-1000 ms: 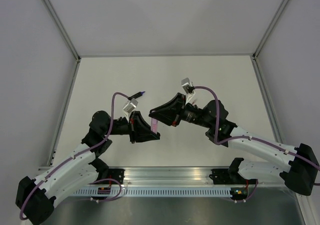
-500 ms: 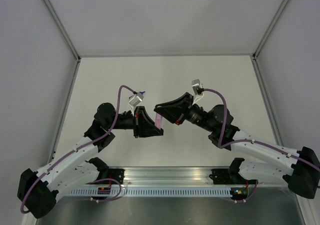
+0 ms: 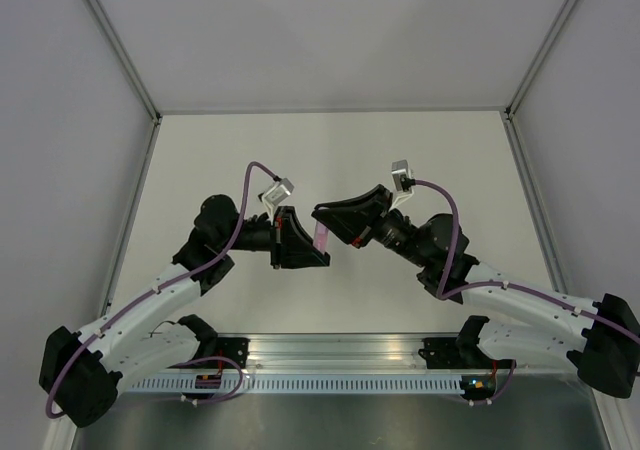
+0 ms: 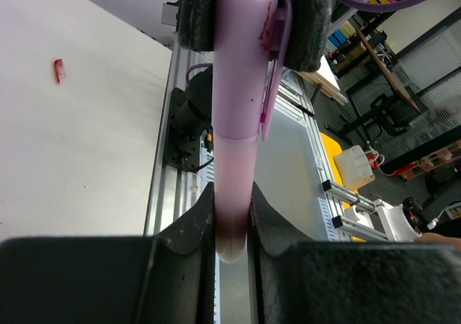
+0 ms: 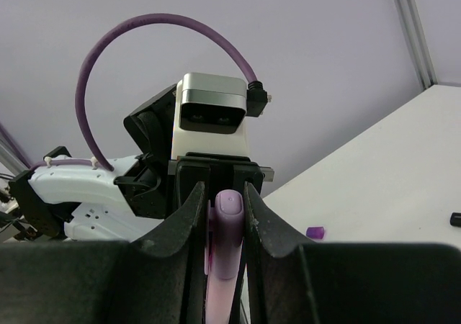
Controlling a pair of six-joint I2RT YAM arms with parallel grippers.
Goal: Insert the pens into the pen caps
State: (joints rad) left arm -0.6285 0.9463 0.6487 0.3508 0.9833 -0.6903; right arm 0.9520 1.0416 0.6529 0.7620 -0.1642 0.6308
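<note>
Top external: the left gripper point(image 3: 310, 253) and right gripper point(image 3: 330, 222) are met tip to tip above the middle of the white table point(image 3: 250, 150). A pale pink pen point(image 3: 321, 237) is seen as a short pink strip between them, raised off the surface.

Left wrist: the left gripper point(image 4: 232, 203) is clenched on the bare lower end of the pale pink pen point(image 4: 234, 173). The pen's upper part is seated inside the pink cap point(image 4: 241, 65), whose clip is turned to the right. The cap is clamped by the fingers of the right gripper point(image 4: 248, 18) at the top of the view. A small red cap point(image 4: 59, 70) is noted lying on the table point(image 4: 86, 151), well apart to the left.

Right wrist: the right gripper point(image 5: 223, 194) is closed on the pink cap point(image 5: 229, 227), rounded end uppermost. The left gripper point(image 5: 216, 171) is seen just beyond it, under its camera block point(image 5: 212, 119) and looped purple cable point(image 5: 144, 29). A purple cap point(image 5: 315, 232) is recorded on the table point(image 5: 389, 173), to the right.
</note>
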